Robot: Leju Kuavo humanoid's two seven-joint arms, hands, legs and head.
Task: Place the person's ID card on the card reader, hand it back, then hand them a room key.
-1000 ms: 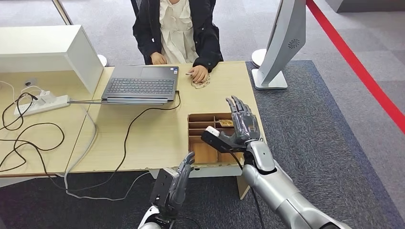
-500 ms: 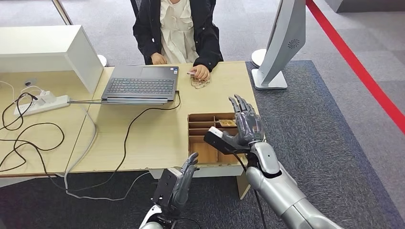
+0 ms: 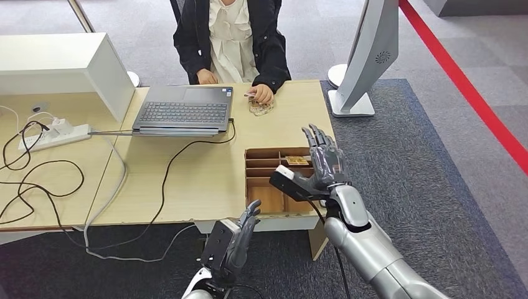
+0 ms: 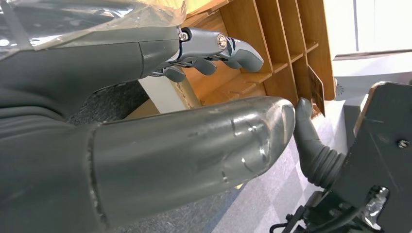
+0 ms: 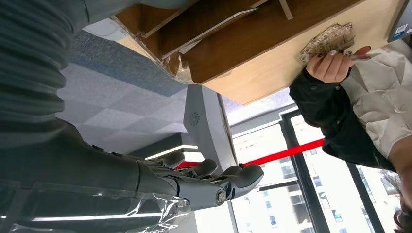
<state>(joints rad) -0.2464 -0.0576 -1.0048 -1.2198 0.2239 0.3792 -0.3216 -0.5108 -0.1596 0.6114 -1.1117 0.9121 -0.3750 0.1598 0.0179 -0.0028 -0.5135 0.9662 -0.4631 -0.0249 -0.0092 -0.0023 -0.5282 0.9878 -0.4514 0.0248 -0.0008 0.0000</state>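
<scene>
- So: right hand (image 3: 322, 167) is raised over the right end of the wooden divided tray (image 3: 261, 163), fingers spread and straight, nothing in it.
- Left hand (image 3: 240, 235) hangs low in front of the desk (image 3: 205, 168) edge, fingers loosely extended, also holding nothing; in the left wrist view its fingers (image 4: 228, 46) sit near the tray's slots without touching.
- One tray slot just beside the right hand holds a small patterned card (image 3: 295, 161), likely a room key, can't confirm.
- Person's hand (image 3: 260, 94) rests at the far desk edge, pinching a thin card (image 3: 249, 94), probably the ID card, above a small textured clear item (image 3: 261, 108) lying on the desk.
- Laptop (image 3: 182, 109) sits left of that hand; card reader can't be picked out.
- Step, as a judgement: very start, ID card not yet taken by the robot, it is with the person.
- Next move calls for reaching the right hand forward across the desk toward the person's hand, well apart from it now, and pinching the card by its edge.
- Card is thin and flat; needs a firm thumb-and-finger pinch or it slips.
</scene>
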